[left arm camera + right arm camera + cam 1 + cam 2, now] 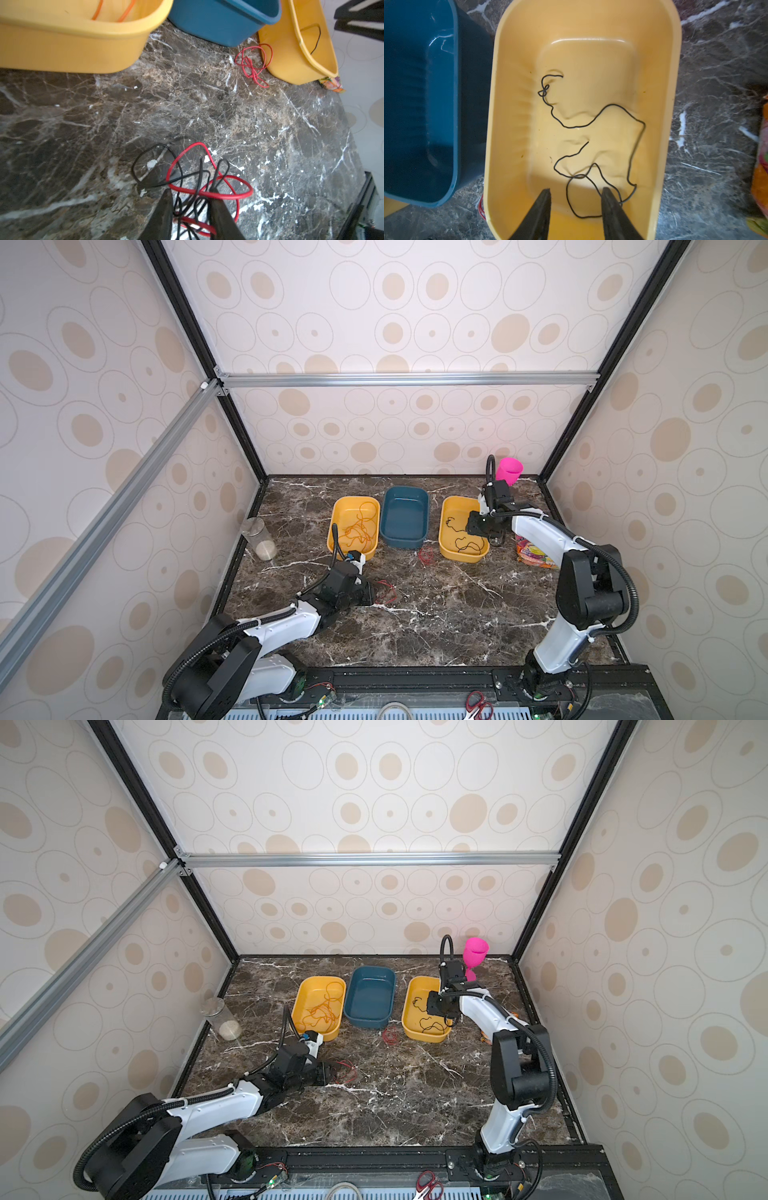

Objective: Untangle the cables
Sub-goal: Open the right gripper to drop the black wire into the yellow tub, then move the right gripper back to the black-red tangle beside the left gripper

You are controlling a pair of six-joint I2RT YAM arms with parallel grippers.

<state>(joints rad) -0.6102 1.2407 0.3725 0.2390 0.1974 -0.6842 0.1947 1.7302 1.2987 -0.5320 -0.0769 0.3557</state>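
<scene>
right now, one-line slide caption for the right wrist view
Open right gripper over a black cable in a yellow tray.

The table [415,614] looks like polished dark marble, glossy with white veins. At its 12 o'clock side the blue tray [455,104] is smooth, shiny plastic; the yellow trays [72,47] at 11 and 1 o'clock are smooth plastic with a softer sheen. The black cable [614,105] looks matt. The red cable [250,190] and the orange cable [97,10] have a smooth, slightly glossy sheath. The right gripper [576,188] has matt black fingers [539,209]. The jar [259,539] at 9 o'clock is clear; glass or plastic, I cannot tell. The pink cup [509,472] at 1 o'clock looks like plastic. The packet [534,553] at 3 o'clock is shiny, crinkled film. The frame bar [407,379] is brushed metal. The walls [415,302] are matt.
</scene>
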